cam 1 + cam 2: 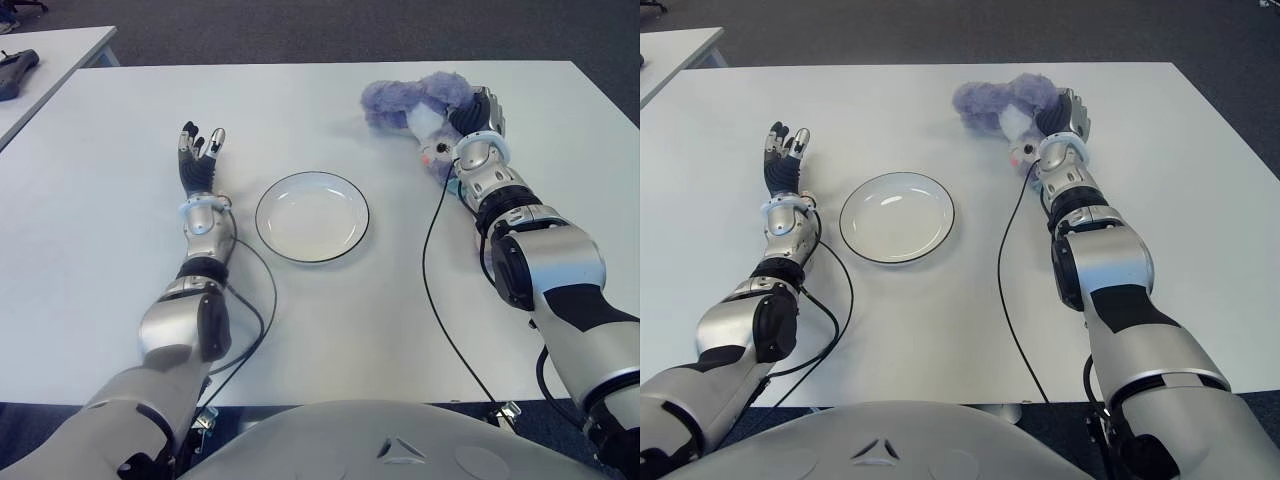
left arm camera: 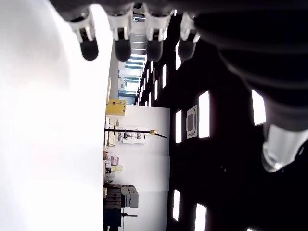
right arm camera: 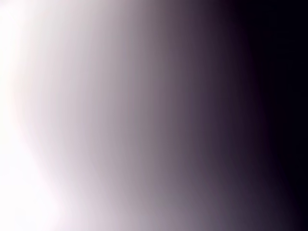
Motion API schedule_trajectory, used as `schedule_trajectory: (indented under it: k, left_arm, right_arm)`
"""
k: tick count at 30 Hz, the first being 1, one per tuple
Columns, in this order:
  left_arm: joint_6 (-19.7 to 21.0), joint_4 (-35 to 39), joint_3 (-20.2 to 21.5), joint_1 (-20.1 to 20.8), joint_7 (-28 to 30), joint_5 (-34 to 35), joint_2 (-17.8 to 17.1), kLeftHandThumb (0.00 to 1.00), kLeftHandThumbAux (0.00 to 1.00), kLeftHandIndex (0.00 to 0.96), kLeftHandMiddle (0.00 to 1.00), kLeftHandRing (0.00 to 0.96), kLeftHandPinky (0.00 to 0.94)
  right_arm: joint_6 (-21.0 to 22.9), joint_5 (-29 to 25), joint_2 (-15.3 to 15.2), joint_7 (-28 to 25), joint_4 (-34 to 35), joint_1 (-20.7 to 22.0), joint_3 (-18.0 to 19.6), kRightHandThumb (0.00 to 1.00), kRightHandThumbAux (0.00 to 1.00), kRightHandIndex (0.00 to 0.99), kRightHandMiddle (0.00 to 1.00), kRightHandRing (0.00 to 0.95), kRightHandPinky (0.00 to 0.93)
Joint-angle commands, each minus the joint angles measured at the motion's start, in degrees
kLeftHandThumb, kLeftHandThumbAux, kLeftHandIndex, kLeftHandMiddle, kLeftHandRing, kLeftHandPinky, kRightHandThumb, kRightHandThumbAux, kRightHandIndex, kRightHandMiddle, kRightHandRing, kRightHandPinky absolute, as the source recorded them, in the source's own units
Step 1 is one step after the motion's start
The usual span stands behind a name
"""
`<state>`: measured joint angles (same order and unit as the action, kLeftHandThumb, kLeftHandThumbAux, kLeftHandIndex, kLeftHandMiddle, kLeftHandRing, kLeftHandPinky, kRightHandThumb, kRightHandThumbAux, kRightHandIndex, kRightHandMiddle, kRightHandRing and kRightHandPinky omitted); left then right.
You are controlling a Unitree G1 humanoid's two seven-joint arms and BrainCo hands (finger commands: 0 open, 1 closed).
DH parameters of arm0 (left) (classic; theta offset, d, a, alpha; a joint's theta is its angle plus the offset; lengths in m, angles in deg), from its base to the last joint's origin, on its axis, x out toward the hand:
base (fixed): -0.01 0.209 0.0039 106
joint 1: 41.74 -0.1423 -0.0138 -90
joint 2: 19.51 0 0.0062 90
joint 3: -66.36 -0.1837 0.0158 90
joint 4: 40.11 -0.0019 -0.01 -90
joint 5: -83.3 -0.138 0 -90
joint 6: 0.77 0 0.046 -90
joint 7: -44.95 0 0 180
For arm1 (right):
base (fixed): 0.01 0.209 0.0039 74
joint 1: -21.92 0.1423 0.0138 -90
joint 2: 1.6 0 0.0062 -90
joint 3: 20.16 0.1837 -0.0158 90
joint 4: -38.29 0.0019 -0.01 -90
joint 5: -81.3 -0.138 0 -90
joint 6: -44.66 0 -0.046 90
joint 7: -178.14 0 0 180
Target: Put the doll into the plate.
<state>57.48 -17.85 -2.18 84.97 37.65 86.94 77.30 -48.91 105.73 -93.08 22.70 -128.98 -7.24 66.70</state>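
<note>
My right hand (image 1: 478, 122): on the doll (image 1: 415, 103); whether my fingers have closed on it I cannot tell, the wrist view is blocked.
My left hand (image 1: 198, 160): fingers spread, holding nothing, at the plate's 9 o'clock.
Doll: on the table (image 1: 100, 200), at 1 o'clock from the plate (image 1: 312, 216), apart from it.
Risk: a shallow grip on fur could slip mid-carry.
Room: bare table between doll and plate; the far edge lies just beyond the doll.
</note>
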Motion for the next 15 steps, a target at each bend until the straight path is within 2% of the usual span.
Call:
schedule_trajectory:
  k: [1,15]
  left_arm:
    - [3.2,-8.0,1.2,-15.7,0.6,1.7,4.7,0.000,0.540,0.026,0.065,0.019,0.000]
    - [3.2,-8.0,1.4,-15.6,0.9,1.9,4.8,0.000,0.531,0.020,0.062,0.021,0.000]
  right_arm:
    - [1.2,-2.6,2.6,-0.5,-1.7,-4.8,2.3,0.712,0.712,0.440,0.782,0.778,0.794]
    - [0.5,-1.3,1.7,0.4,-1.8,-5.0,2.4,0.710,0.713,0.440,0.785,0.780,0.796]
